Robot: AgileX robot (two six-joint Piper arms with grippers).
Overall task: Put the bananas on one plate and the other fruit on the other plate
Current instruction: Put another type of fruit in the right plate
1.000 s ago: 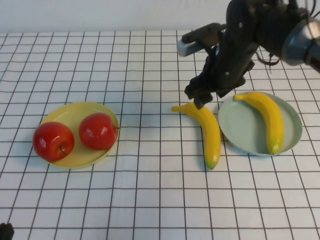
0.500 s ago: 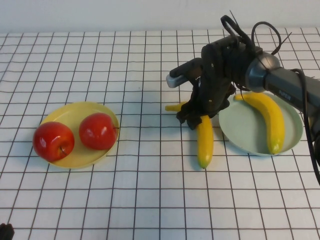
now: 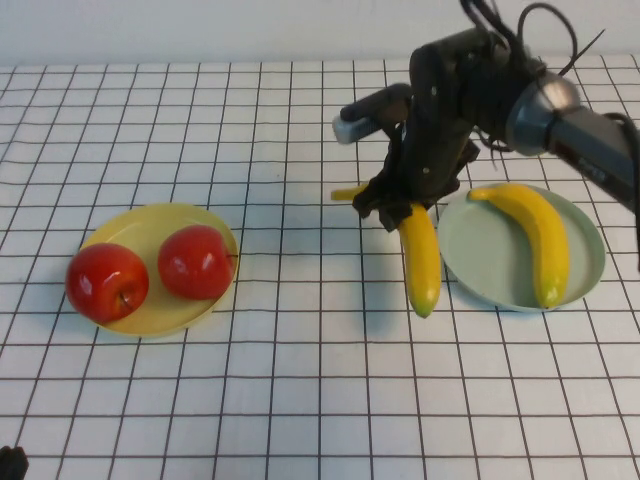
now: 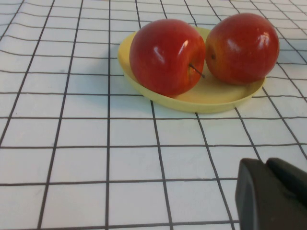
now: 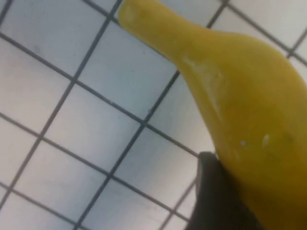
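Observation:
My right gripper is shut on a yellow banana near its stem end and holds it just left of the pale blue-green plate, its green tip pointing toward me. In the right wrist view the banana takes up much of the right half against a dark finger. The second banana lies on that plate. Two red apples sit on the yellow plate at the left. My left gripper is shut and empty, low near the front left corner, facing the apples and the yellow plate.
A white tablecloth with a black grid covers the table. The right arm reaches in from the right, above the back of the blue-green plate.
My right gripper came down, shut on the stem end of the loose banana, and has raised it a little and shifted it toward the blue-green plate. The left arm has not moved.

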